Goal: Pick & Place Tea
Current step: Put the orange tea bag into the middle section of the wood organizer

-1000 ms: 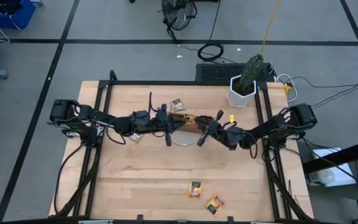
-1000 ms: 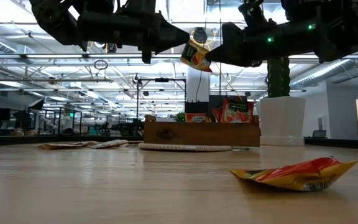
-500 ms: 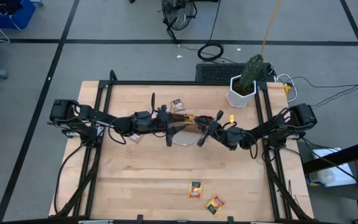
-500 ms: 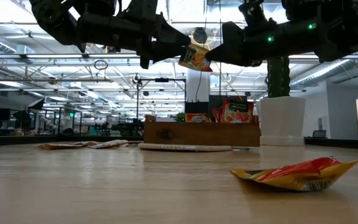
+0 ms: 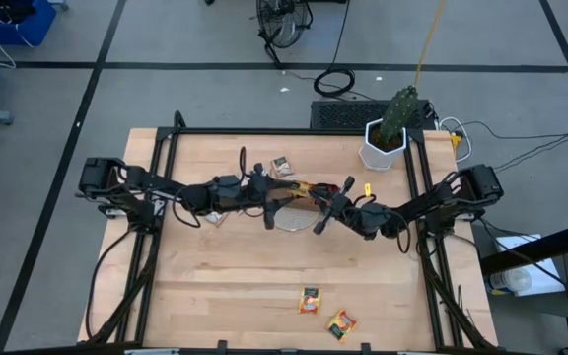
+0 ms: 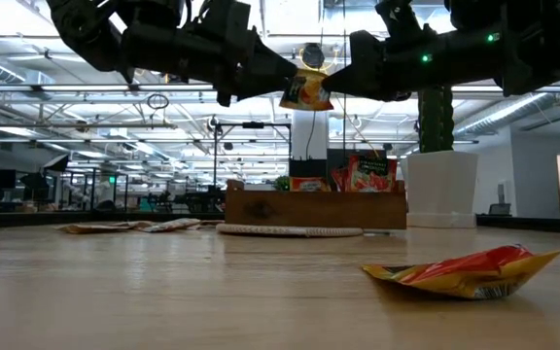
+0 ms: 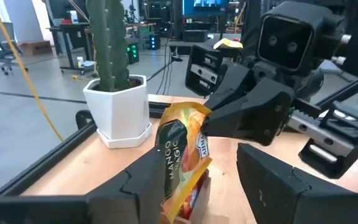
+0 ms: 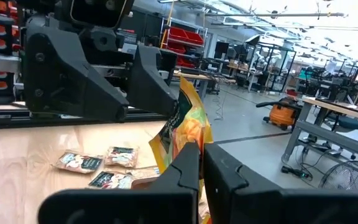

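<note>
We've got the orange-yellow tea sachet hanging in mid-air above the wooden tray, pinched at its edge by the right pincer. The left pincer sits right beside it, fingers spread either side without gripping. Two more sachets lie on the near surface.

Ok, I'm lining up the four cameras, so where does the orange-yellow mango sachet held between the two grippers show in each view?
High view: orange-yellow mango sachet mid-table, between the arms, above the wooden tray.
Low view: top centre, hanging high over the tray.
Left wrist view: centre.
Right wrist view: centre, pinched by the right gripper.
Shared landmark in all but the right wrist view: white cactus pot.
</note>
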`<state>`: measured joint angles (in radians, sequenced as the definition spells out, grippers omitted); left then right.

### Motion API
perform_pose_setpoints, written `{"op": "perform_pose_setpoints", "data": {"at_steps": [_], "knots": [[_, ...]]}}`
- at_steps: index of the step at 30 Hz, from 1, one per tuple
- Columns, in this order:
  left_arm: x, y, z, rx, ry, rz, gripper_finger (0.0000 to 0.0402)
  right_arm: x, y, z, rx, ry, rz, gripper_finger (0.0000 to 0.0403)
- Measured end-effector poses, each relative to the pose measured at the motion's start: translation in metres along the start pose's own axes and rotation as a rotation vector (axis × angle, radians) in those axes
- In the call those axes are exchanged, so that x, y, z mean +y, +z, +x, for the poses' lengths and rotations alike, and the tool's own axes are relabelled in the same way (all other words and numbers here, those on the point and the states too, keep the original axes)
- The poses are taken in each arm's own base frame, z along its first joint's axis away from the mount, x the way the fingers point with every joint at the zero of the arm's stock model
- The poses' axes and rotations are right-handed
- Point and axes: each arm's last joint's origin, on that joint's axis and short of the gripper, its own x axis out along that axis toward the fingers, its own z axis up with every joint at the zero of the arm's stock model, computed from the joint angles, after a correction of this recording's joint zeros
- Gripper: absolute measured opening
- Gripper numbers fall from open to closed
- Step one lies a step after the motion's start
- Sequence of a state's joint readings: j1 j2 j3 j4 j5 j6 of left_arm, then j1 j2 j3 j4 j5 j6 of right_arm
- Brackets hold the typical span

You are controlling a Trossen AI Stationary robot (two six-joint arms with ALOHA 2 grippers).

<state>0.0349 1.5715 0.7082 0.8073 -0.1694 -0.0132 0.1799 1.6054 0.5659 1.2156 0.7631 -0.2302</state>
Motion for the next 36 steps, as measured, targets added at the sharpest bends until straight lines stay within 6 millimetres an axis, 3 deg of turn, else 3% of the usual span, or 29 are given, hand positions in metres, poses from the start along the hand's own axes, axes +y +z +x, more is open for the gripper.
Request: {"op": "perform_pose_setpoints", "data": {"at_steps": [9,36], "knots": [[0.004,0.003,-0.007,0.068,0.103,0.055,0.0202,0.001,0.0,-0.001,0.005,0.007,-0.005,0.0],[0.006,0.01,-0.006,0.002,0.022,-0.121,0.0202,0.0,0.004,-0.001,-0.036,0.006,0.023,0.0]]}}
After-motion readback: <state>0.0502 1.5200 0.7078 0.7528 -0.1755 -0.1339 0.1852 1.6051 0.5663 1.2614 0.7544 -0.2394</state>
